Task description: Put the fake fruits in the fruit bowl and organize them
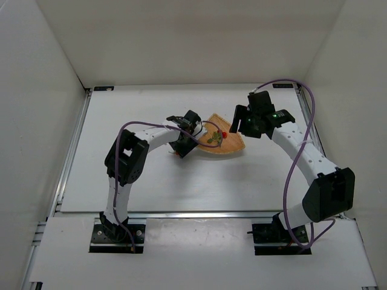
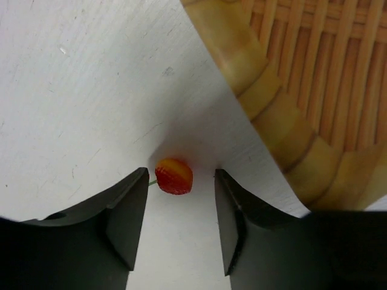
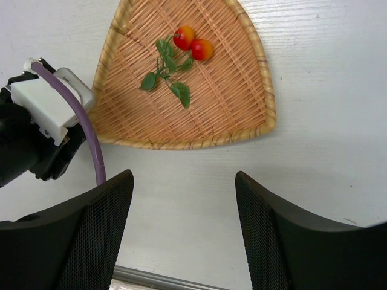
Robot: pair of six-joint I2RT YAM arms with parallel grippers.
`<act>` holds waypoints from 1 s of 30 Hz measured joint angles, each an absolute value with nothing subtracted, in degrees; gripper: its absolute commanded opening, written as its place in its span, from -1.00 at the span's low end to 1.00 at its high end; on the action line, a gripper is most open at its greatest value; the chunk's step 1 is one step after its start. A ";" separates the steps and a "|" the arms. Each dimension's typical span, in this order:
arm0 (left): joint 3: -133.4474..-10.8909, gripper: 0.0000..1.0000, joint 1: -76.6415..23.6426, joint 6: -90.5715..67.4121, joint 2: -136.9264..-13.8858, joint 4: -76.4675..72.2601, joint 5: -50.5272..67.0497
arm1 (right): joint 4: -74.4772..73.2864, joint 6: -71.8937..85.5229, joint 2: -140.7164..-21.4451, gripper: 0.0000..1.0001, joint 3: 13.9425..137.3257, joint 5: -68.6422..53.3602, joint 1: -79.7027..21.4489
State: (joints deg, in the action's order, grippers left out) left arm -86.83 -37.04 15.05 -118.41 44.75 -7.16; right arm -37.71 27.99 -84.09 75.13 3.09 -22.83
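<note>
My left gripper (image 2: 181, 184), half open, straddles the single berry (image 2: 174, 176) on the counter (image 2: 72, 90) beside the fruit bowl (image 2: 272, 115); next, close gently.

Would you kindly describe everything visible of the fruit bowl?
The fruit bowl is a shallow rounded-triangle tray, woven from tan-orange strips that look like bamboo, with a thicker wrapped rim. It lies flat on the white table. A leafy sprig with two red-orange cherries rests inside. One loose cherry lies just outside the rim, between the fingers of the open left tool; nothing grips the bowl.
</note>
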 measured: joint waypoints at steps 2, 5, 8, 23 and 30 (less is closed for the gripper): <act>-86.83 -0.10 -37.01 14.96 -118.48 44.73 -6.92 | -37.67 28.10 -84.03 0.45 75.13 3.33 -22.83; -86.87 -0.28 -37.04 15.14 -118.69 44.77 -6.74 | -37.67 28.12 -83.68 0.45 75.13 3.66 -22.83; -86.87 -0.36 -37.04 15.18 -118.72 44.77 -6.79 | -37.67 28.12 -83.02 0.45 75.09 3.99 -22.79; -95.02 -0.43 -37.80 11.38 -111.48 50.04 -10.79 | -37.58 29.76 -78.32 0.43 70.67 6.07 -22.06; -106.24 -0.31 -44.47 11.88 -113.99 47.79 -10.87 | -37.78 31.35 -75.59 0.43 66.11 7.77 -20.05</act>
State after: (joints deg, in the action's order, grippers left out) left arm -106.24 -44.47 11.88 -113.99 47.79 -10.87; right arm -37.78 31.35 -75.59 66.11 7.77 -20.05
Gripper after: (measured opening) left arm 0.388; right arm 0.714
